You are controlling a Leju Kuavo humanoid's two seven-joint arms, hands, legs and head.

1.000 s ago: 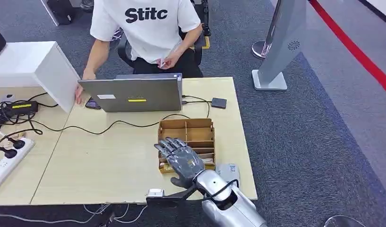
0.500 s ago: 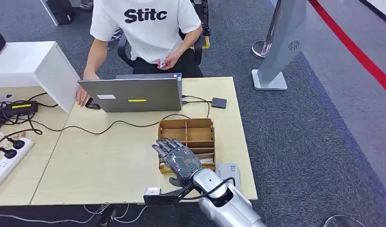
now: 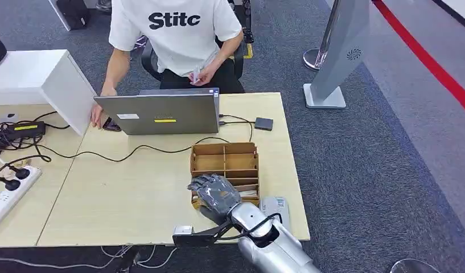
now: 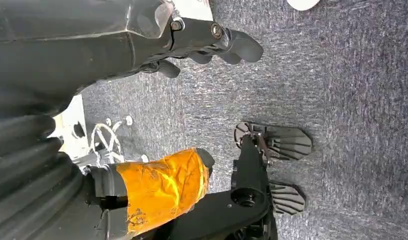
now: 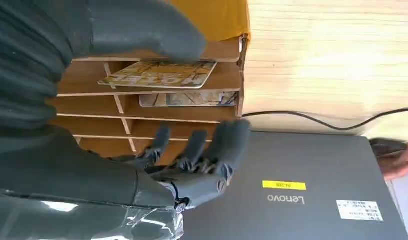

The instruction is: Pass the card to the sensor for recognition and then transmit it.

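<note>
1. Pale wooden desk (image 3: pixel 133 193) is seen bearing a slotted wooden box (image 3: pixel 224 162), a laptop (image 3: pixel 161 114) and cables.
2. Right hand (image 3: pixel 215 193) is held over the box's near end, fingers (image 5: pixel 226 145) bent, spread, empty.
3. Cards (image 5: pixel 159 75) lie in slots just beside the fingertips.
4. Left hand (image 4: pixel 202 40) hangs above carpet, fingers curled, empty.

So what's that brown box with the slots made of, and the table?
The slotted box looks like thin wood or stiff board: matte brown, with flat cut dividers. The table looks like pale wood or wood-look laminate: smooth, with faint grain lines.
</note>
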